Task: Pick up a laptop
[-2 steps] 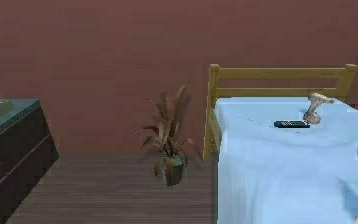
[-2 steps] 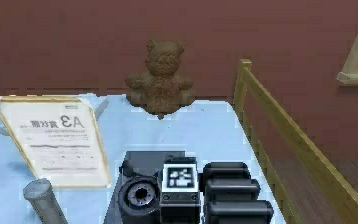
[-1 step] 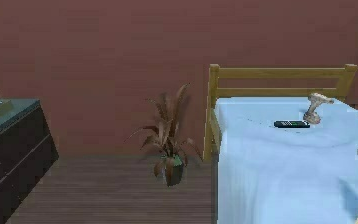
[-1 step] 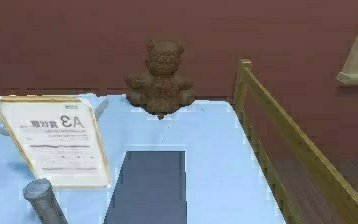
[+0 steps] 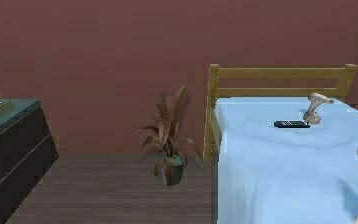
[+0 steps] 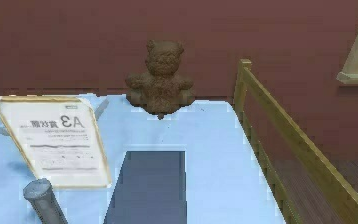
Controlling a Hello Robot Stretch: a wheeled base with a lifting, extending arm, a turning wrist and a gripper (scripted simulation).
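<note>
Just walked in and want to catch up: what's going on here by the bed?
A Stretch robot, meant to pick up a laptop, stands alongside a bed with a pale blue cover. A dark flat slab, probably the closed laptop, lies on the cover, with a printed sheet beside it and a teddy bear sitting beyond it. Ahead, a potted plant stands near the bed's head.

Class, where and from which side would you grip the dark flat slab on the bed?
Probably its thin long edge toward the arm side view's right: the slab lies flat, and bare cover lies there, while the paper crowds the other side.
</note>
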